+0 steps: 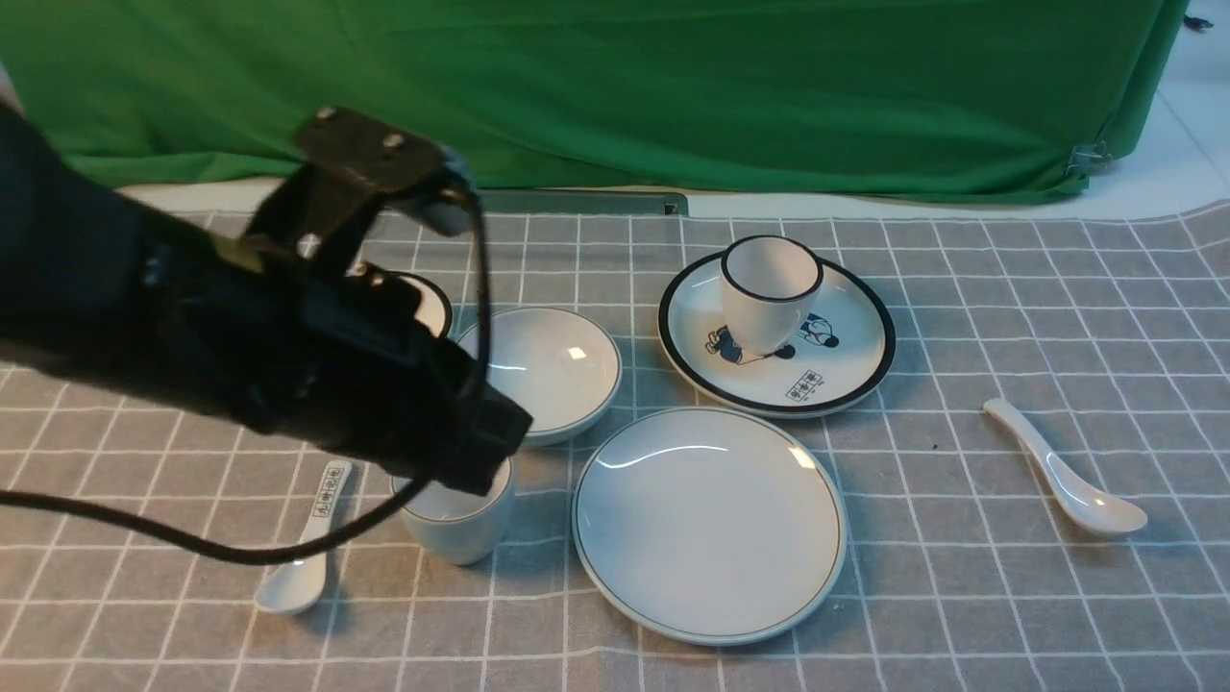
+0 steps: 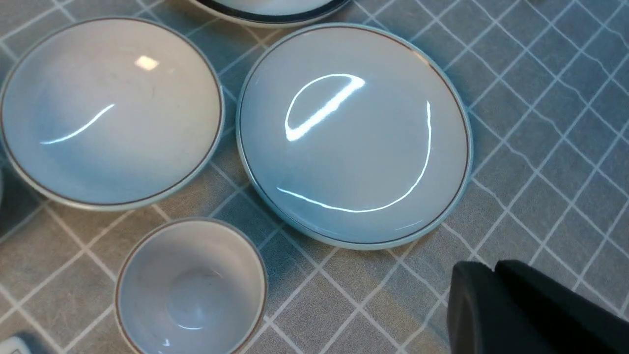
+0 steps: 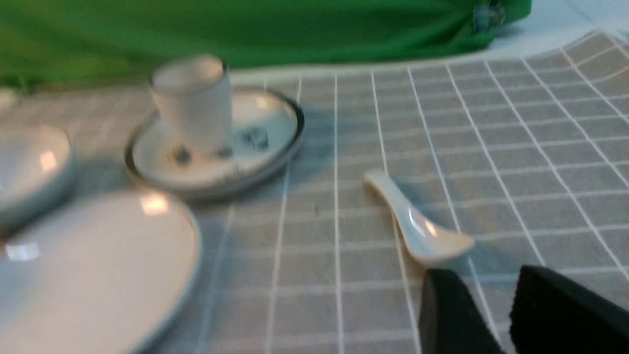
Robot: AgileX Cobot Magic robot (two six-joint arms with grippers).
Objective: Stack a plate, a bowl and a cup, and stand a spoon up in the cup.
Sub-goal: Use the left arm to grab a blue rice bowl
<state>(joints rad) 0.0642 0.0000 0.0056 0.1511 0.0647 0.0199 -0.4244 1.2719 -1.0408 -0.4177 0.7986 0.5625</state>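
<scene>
Nearest to the camera hangs the left arm (image 1: 192,327). Its left pincer (image 2: 493,268) is clenched on nothing, above the worktop (image 1: 961,596) and close to the cup (image 1: 454,529). The cup stands upright and empty at 9 o'clock of the plate (image 1: 709,524), which lies flat and bare, I think ready as the base. The bowl (image 1: 553,370) sits apart at 10 o'clock, so no stacking is done yet. The spoon (image 1: 1067,471) lies well apart at 3 o'clock. The right pincer (image 3: 484,273) hovers released near it, probably because this side reaches it more easily. At 12 o'clock, the black-rimmed plate (image 1: 846,380) carries the black-rimmed cup (image 1: 769,288), and neither is needed.
</scene>
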